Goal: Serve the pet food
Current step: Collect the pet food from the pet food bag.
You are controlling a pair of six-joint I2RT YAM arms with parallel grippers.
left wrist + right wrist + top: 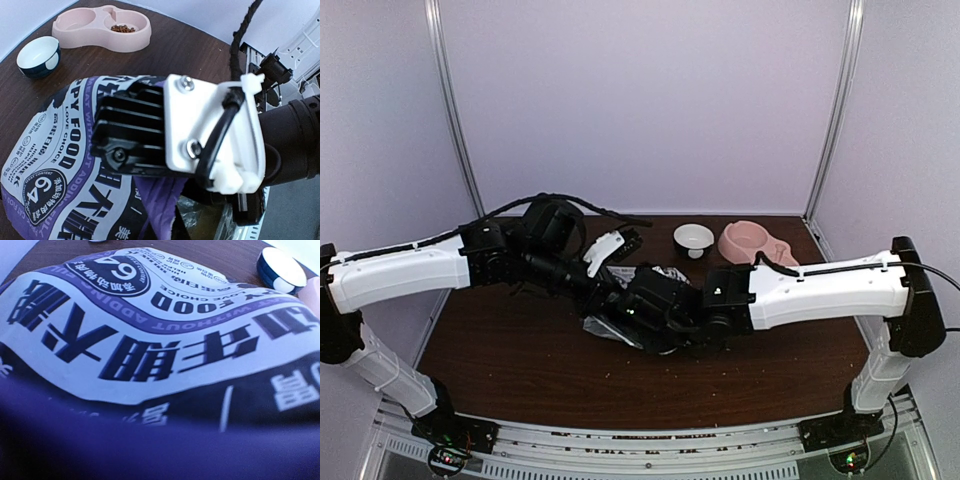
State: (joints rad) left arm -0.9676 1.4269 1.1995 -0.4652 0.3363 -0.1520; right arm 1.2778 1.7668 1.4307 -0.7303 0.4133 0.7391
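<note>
Counter: dark wood is seen, and both arms are stretched in over its middle from the near corners.
Left end effector: it is closed right down and held low at the bag. Its fingers are hidden, so it cannot be told whether any of the bag is pinched.
Right end effector: it is held low over the bag, just beside the left one. The jaws are hidden, so open or closed cannot be told.
Puppy food bag: it is laid on the counter under both end effectors, purple-and-white printed face up, with part of "PUPPY FOOD" readable.
Small bowl: white inside and dark outside, it is stood upright beyond the bag.
Pink double bowl: it is set near the small bowl, towards the far edge.
Pet food: brown kibble is spotted in the pink double bowl, in the compartment farther from the small bowl.
</note>
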